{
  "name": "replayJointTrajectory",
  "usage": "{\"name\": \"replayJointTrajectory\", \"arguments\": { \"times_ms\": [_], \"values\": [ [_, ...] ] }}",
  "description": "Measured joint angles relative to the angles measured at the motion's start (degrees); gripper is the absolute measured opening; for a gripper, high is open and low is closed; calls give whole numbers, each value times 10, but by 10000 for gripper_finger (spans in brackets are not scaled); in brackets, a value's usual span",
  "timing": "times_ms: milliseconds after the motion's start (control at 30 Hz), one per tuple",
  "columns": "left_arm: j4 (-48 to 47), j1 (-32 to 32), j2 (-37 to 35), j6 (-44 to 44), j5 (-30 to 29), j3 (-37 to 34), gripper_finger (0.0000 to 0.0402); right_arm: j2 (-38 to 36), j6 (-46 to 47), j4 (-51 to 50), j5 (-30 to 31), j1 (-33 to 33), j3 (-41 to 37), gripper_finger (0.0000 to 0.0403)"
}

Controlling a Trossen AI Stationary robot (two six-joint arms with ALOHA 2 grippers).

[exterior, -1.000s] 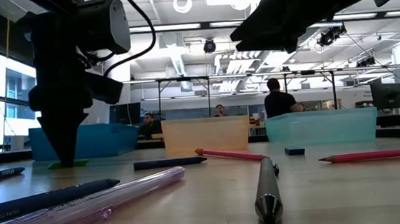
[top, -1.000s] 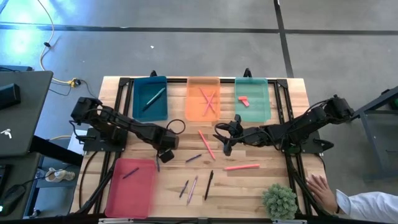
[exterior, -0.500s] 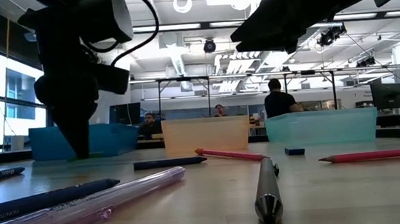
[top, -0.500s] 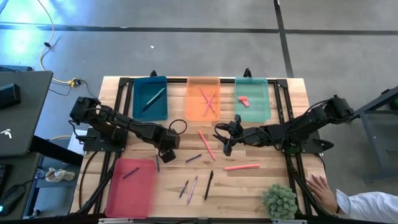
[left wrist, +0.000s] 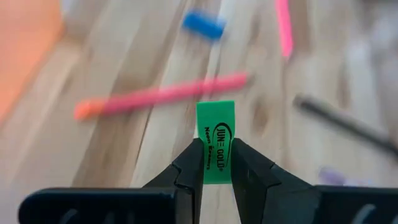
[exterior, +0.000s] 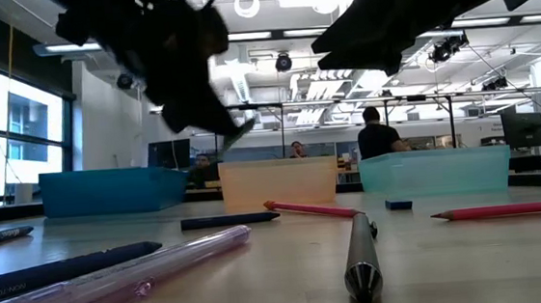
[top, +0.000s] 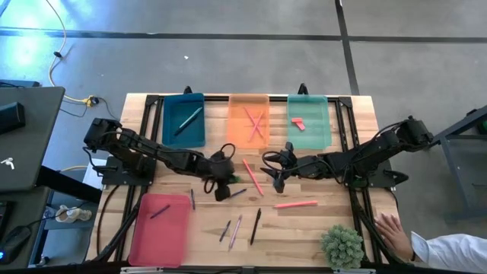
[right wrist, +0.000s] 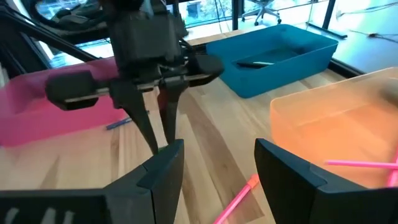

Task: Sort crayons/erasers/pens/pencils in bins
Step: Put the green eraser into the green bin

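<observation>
My left gripper (top: pixel 226 183) is above the table's middle, shut on a green eraser (left wrist: pixel 216 142). It also shows in the low view (exterior: pixel 235 133) and in the right wrist view (right wrist: pixel 160 138). My right gripper (top: pixel 275 180) hovers just to its right, open and empty, its fingers (right wrist: pixel 158 169) apart. The teal bin (top: pixel 183 119), the orange bin (top: pixel 249 119) and the mint bin (top: pixel 309 120) stand along the far edge. The pink-red bin (top: pixel 160 228) is at the near left. A red eraser (top: pixel 297 123) lies in the mint bin. A blue eraser (left wrist: pixel 204 25) lies on the table. My left gripper pinches the green eraser between its two fingertips (left wrist: pixel 191 163), on the eraser's two long narrow sides near one end (left wrist: pixel 216 171). The printed face shows and the other end sticks out past the fingertips. The eraser is lifted clear of the table.
Thin sticks lie loose on the table: a pink one (top: pixel 253 176) between the grippers, another pink one (top: pixel 296 204), a dark pen (top: pixel 256 226) and several near the front (top: pixel 230 230). A small plant (top: pixel 342 245) and a person's hand (top: pixel 392 228) are at the near right corner.
My left gripper has risen from the table with the green eraser, which lay flat under its fingers a second ago. It has swung toward the table's right, toward my right gripper, and has tipped off vertical. The eraser is now clear of the table.
</observation>
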Motion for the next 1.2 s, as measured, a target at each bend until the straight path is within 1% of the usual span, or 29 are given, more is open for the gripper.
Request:
{"name": "replayJointTrajectory", "arguments": {
  "times_ms": [100,200,300,433,600,667,767,933,1033,1133,1200],
  "values": [
    [63,0,-1,37,-7,1,52,0,25,0,-8,0,0,190],
    [100,0,-1,73,-27,1,52,0,51,0,-8,0,0,190],
    [130,1,-1,104,-56,1,52,0,82,0,-4,0,0,190],
    [152,1,-1,152,-118,1,52,0,130,5,32,0,0,190],
    [168,1,-1,196,-203,1,52,0,98,72,65,-4,0,190],
    [178,1,-1,214,-227,1,52,0,80,98,64,-12,0,190],
    [192,1,-2,235,-253,1,52,0,75,110,59,-31,0,190],
    [203,1,-2,256,-265,1,52,0,99,114,48,-53,0,190],
    [203,1,-2,258,-265,1,52,0,87,127,32,-56,5,190],
    [203,1,-2,260,-268,1,52,0,62,90,29,-56,40,190],
    [203,1,-2,262,-273,1,52,0,49,39,29,-56,66,190]
  ]
}}
